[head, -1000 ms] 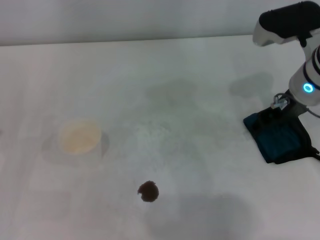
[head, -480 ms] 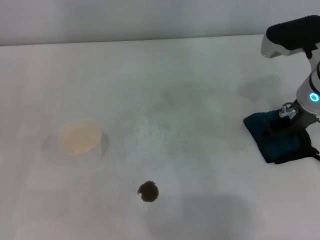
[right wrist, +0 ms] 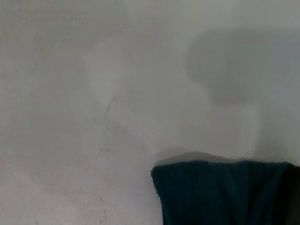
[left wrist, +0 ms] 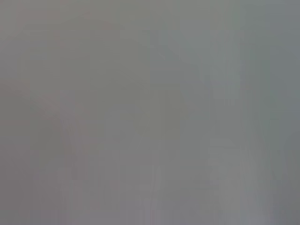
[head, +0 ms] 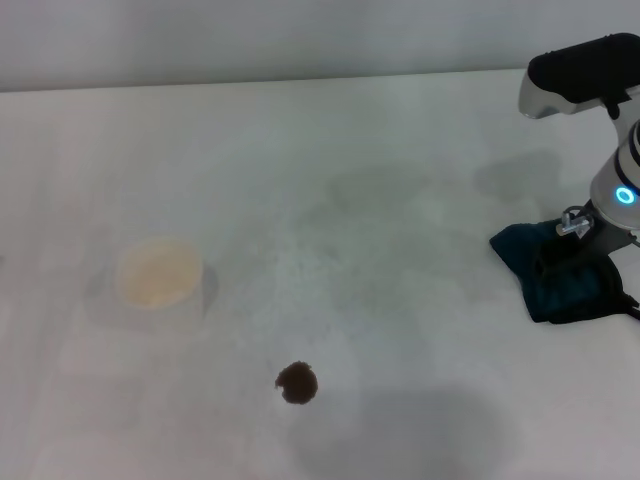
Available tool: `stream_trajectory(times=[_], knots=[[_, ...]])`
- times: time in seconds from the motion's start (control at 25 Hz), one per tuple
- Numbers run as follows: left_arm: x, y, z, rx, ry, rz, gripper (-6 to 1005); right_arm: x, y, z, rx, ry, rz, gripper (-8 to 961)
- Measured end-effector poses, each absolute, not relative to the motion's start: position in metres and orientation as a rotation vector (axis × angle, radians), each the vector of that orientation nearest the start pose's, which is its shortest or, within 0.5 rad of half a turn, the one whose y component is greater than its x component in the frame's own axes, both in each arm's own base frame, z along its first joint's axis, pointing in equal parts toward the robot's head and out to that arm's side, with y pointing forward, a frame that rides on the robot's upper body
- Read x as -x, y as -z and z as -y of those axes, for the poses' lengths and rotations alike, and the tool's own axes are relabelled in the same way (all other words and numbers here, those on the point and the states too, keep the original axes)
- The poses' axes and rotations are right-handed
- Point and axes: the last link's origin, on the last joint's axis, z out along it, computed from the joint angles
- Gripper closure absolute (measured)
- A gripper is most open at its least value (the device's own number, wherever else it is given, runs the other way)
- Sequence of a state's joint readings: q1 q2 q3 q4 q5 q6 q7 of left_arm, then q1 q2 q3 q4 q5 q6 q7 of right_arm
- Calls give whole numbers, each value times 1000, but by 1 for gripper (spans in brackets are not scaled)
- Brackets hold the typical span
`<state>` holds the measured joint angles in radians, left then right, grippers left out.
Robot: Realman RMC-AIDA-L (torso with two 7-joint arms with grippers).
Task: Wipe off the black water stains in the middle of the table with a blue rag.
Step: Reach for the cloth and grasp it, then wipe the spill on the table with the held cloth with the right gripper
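The black water stain point(head: 297, 383) is a small dark round blot on the white table point(head: 380, 140), near the front middle. The blue rag point(head: 556, 288) lies bunched at the table's right edge, far from the stain. My right gripper point(head: 578, 248) is down on the rag's middle and closing on it, with the cloth gathered under it. In the right wrist view the rag's edge point(right wrist: 220, 194) shows dark teal over the white table. My left gripper is out of view; the left wrist view shows only blank grey.
A white cup point(head: 158, 273) with pale yellowish contents stands at the left of the table. Faint grey smudges point(head: 350, 195) mark the table's middle. The table's far edge runs along a grey wall.
The right arm shifted a little to the right over the rag, and the rag has drawn in slightly under the gripper. The stain and the cup have not moved.
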<state>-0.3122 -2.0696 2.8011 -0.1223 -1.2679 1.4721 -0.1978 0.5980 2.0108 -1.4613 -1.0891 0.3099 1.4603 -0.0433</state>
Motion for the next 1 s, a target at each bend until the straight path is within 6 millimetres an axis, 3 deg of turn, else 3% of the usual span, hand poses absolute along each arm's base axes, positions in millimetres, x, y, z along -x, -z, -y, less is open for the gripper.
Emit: stream_trajectory(times=[0.28, 0.48, 0.68, 1.0], knots=[[378, -38, -263, 1579, 582, 331, 138, -263, -8, -357, 1958, 715, -1479, 676], [378, -39, -263, 1578, 582, 330, 138, -243, 0, -359, 2033, 690, -1437, 823], [378, -39, -263, 1576, 582, 330, 137, -219, 9, -358, 2126, 630, -1396, 883], [376, -38, -267, 1579, 587, 326, 138, -181, 31, -344, 2280, 574, -1328, 884]])
